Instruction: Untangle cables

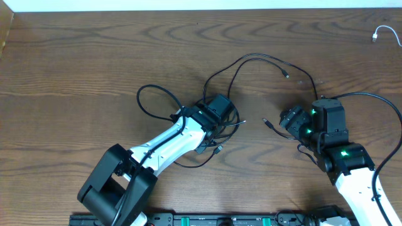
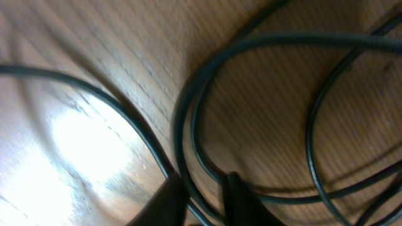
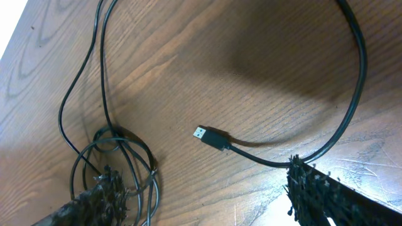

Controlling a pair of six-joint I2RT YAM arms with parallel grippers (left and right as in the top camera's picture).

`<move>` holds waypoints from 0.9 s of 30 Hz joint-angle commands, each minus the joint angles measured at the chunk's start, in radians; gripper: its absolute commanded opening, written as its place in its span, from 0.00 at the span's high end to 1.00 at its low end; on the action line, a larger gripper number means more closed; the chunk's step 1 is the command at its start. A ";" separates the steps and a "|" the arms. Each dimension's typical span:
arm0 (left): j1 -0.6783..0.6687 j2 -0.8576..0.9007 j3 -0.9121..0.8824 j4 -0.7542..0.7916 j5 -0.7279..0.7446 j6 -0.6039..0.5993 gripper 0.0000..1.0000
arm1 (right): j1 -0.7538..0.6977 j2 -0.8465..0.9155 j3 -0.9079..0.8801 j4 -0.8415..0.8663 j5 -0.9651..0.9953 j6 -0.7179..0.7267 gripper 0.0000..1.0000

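Observation:
Several thin black cables [image 1: 233, 120] lie tangled in loops at the table's middle, with one long arc [image 1: 257, 56] running back. My left gripper [image 1: 218, 113] is down on the tangle; in the left wrist view its fingers [image 2: 204, 198] stand close together, shut on a black cable strand [image 2: 188, 119]. My right gripper [image 1: 286, 119] is open and empty [image 3: 207, 201], low over the table. A black USB plug [image 3: 210, 137] lies just ahead of it, also seen from overhead [image 1: 267, 123]. The tangle [image 3: 119, 150] sits by its left finger.
A white cable end [image 1: 382, 31] lies at the far right back corner, apart from the tangle. A small black plug [image 1: 286, 74] ends the long arc. A thicker black wire [image 1: 377, 100] loops off the right arm. The table's back edge [image 1: 188, 11] runs along the top.

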 commanded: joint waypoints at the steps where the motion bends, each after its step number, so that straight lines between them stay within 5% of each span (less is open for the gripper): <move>1: -0.002 0.002 -0.007 -0.005 -0.021 -0.010 0.92 | -0.002 0.002 0.018 -0.005 -0.002 -0.014 0.20; 6: 0.000 -0.006 -0.007 -0.006 -0.090 0.117 0.93 | -0.002 0.002 0.018 -0.027 -0.002 -0.014 0.20; 17: 0.018 -0.241 -0.007 -0.022 -0.109 0.805 0.92 | -0.002 0.006 0.018 0.074 -0.162 -0.047 0.22; 27: 0.018 -0.465 -0.007 -0.131 -0.109 0.904 0.93 | 0.011 0.156 0.021 0.428 -0.348 0.037 0.28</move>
